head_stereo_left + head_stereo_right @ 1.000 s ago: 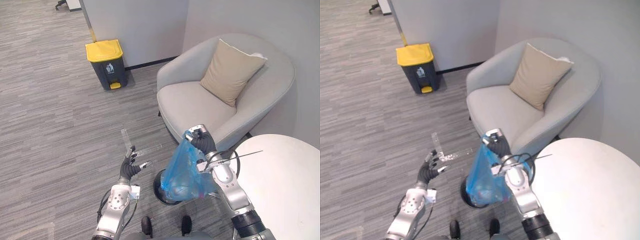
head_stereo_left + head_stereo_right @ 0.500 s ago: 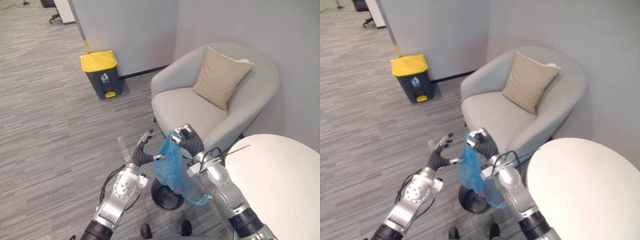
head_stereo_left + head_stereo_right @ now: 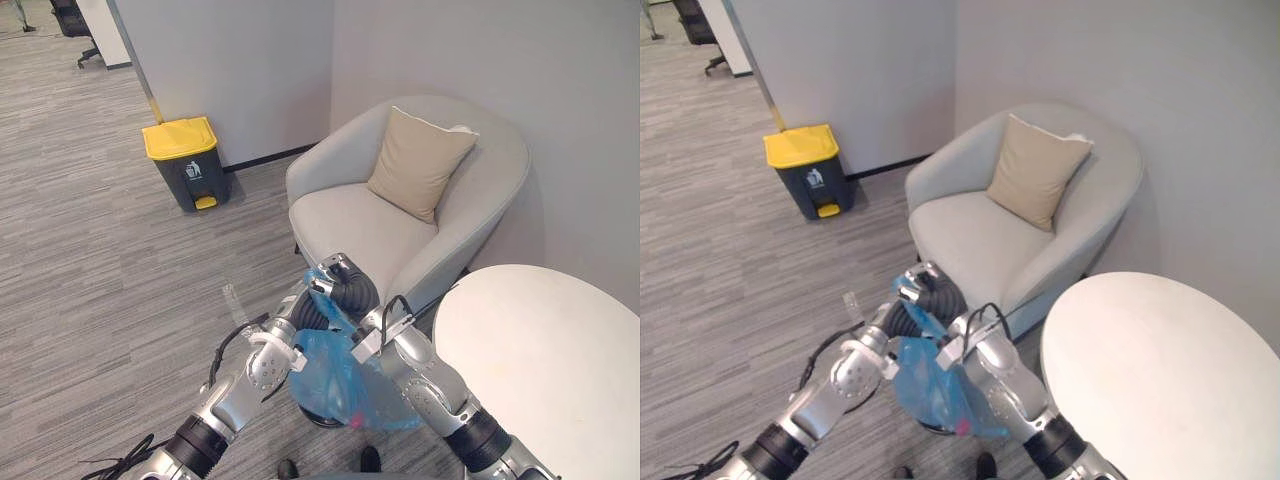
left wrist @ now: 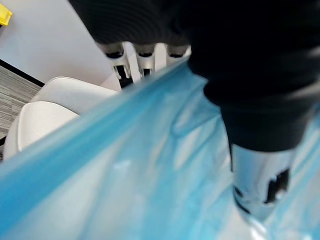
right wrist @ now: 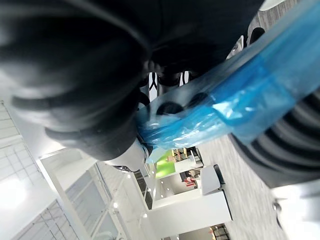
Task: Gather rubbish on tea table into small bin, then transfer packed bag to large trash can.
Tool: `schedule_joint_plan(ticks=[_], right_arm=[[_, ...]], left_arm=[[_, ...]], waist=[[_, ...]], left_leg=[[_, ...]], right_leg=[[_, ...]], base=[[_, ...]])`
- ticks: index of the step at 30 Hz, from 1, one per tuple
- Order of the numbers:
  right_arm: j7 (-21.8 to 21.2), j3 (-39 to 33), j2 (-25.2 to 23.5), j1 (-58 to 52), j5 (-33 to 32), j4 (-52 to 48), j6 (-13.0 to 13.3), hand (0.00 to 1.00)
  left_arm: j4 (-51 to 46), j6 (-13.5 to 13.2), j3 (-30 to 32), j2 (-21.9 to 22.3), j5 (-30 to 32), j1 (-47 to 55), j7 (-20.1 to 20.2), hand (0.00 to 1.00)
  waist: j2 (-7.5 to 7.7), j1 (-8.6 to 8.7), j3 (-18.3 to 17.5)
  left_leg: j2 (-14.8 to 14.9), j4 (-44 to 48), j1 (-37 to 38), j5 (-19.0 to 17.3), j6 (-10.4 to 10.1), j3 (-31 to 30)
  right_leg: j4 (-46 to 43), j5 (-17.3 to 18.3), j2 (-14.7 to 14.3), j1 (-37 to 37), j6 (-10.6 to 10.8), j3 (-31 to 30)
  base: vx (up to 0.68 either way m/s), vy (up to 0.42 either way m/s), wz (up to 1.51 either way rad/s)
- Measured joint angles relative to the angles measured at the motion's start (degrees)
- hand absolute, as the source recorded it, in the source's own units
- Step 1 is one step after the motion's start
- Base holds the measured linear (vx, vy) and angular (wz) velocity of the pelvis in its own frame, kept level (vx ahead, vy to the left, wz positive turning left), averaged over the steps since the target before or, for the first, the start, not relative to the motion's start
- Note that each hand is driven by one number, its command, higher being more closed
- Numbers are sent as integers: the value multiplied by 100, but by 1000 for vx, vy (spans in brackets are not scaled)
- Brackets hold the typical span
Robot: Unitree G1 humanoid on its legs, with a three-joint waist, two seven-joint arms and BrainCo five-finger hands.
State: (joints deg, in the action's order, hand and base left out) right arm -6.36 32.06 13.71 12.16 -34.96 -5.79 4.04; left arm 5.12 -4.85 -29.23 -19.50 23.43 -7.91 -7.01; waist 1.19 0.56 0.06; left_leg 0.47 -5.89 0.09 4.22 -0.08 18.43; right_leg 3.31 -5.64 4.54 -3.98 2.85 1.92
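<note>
Left eye view has both hands meeting close in front of the robot, low in the picture. The right hand [image 3: 345, 290] is curled tight round the gathered neck of the blue bag [image 3: 345, 385]. In the right wrist view the bunched plastic runs through its closed fingers. The bag hangs below that fist with its long axis roughly up and down. It bulges toward the bottom, with something small and pink showing through near its lowest part.

The left hand [image 3: 303, 318] is pressed against the bag's upper part on the robot's left side, just beside the right hand. Its tips go behind the plastic in the left wrist view, so I cannot tell whether it grips the bag or only rests on it.

On the robot's right, near the bag but not touching it, is the round white table [image 3: 540, 340], with no rubbish showing on its top. Beyond the hands stands a pale armchair [image 3: 350, 220] with a tan cushion [image 3: 420, 165] leaning on its back.

Farthest off, by the wall, is the grey trash can [image 3: 183, 160] with a yellow lid, which is down. It lies ahead and to the robot's left of the bag, well apart from it, across open carpet [image 3: 100, 270]. The left hand is on the side nearer the can, but the weight hangs from the right. I judge the left hand taking over the weight and the right letting go comes next, and the lid must be opened before the drop.
</note>
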Motion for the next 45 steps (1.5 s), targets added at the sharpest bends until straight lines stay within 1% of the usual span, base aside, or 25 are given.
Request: schedule_joint_plan(ticks=[5, 8, 15, 17, 19, 23, 24, 26, 28, 30, 35, 38, 41, 43, 45], right_arm=[[4, 20, -5, 197, 9, 1, -25, 100], [19, 21, -10, 322, 9, 1, -25, 100], [23, 35, -18, 428, -8, 1, -42, 100], [23, 91, -25, 593, -141, 1, -59, 100], [23, 189, -64, 765, -279, 0, -59, 100], [19, 246, -375, 811, -370, -3, -59, 100], [19, 247, -407, 813, -370, -4, -59, 100], [20, 261, -432, 816, -371, -9, -59, 100], [20, 324, -449, 835, -373, -16, -59, 100], [21, 439, -450, 877, -375, -16, -59, 100], [21, 539, -460, 883, -371, -16, -59, 100], [0, 547, -461, 869, -366, -16, -59, 100], [-14, 551, -473, 605, -309, -11, -57, 100], [-10, 544, -473, 319, -172, 53, -57, 100], [-13, 522, -475, 170, -99, 179, -56, 100]], left_arm=[[287, -25, 0, 16, -2, 6, 103, 0], [448, -110, 0, 37, -8, 22, 116, 0], [768, -112, 30, 301, -137, 26, 99, 0], [804, -104, 62, 356, -223, 30, 96, 0], [808, -123, 55, 373, -348, 29, 93, 0], [829, -120, 41, 458, -491, 26, 72, 0], [849, -121, 7, 458, -497, 26, 71, 100], [893, -123, -48, 455, -488, 41, 71, 100], [904, -121, -89, 441, -440, 96, 71, 100], [903, -135, -145, 452, -321, 118, 57, 100], [871, -172, -110, 444, -329, 356, -25, 100], [663, -168, -96, 451, -347, 570, -39, 100], [743, -39, -101, 675, -340, 651, -61, 100], [1047, 83, -110, 926, -323, 628, -197, 100], [1159, 194, -99, 977, -322, 618, -191, 100]], waist=[[26, 0, -17], [27, -1, -17], [27, -19, -18], [27, -18, -18], [27, -17, -18], [51, -36, -33], [63, -43, -41], [83, -53, -54], [92, -52, -60], [91, -51, -60], [90, -51, -59], [86, -50, -57], [84, -52, -56], [82, -40, -54], [82, -14, -54]], left_leg=[[-2, 0, 0, 3, 3, 10], [-2, -1, 0, 6, 6, 12], [-1, -2, -3, 7, 7, 12], [1, -2, -3, 9, 8, 12], [3, -2, -1, 9, 8, 12], [6, -1, 11, 8, 7, 39], [8, -1, 22, 7, 5, 57], [10, -1, 52, -2, -6, 108], [14, -2, 83, -41, -61, 149], [21, -3, 93, -48, -70, 153], [39, -6, 98, -46, -73, 151], [44, -6, 97, -46, -75, 149], [41, -12, 91, -51, -80, 139], [34, -37, 85, -60, -91, 133], [33, -37, 85, -63, -94, 128]], right_leg=[[-1, -6, 2, -4, 4, -12], [-3, -7, 1, -3, 5, -15], [-7, -7, -9, -4, 6, -18], [-8, -10, -13, -5, 4, -23], [-10, -11, -15, -5, 3, -26], [-11, -30, -23, -4, -4, -56], [-11, -34, -24, -2, -5, -68], [-14, -43, -28, 3, -5, -110], [-29, -50, -36, 4, -6, -158], [-57, -47, -40, -3, -8, -170], [-96, -2, -42, -21, -31, -185], [-95, 32, -47, -25, -27, -193], [-96, 31, -44, -24, -27, -183], [-96, 38, -36, -28, -24, -176], [-98, 42, -34, -27, -14, -170]], base=[[0, 0, 0], [0, 0, 0], [0, 0, 0], [0, 0, 0], [0, 0, 0], [0, 0, -3], [0, 0, -7], [-3, -1, -13], [-18, -4, -13], [-12, -4, -2], [0, 0, 0], [0, 0, 0], [4, -2, 1], [0, 0, 0], [0, 0, 0]])
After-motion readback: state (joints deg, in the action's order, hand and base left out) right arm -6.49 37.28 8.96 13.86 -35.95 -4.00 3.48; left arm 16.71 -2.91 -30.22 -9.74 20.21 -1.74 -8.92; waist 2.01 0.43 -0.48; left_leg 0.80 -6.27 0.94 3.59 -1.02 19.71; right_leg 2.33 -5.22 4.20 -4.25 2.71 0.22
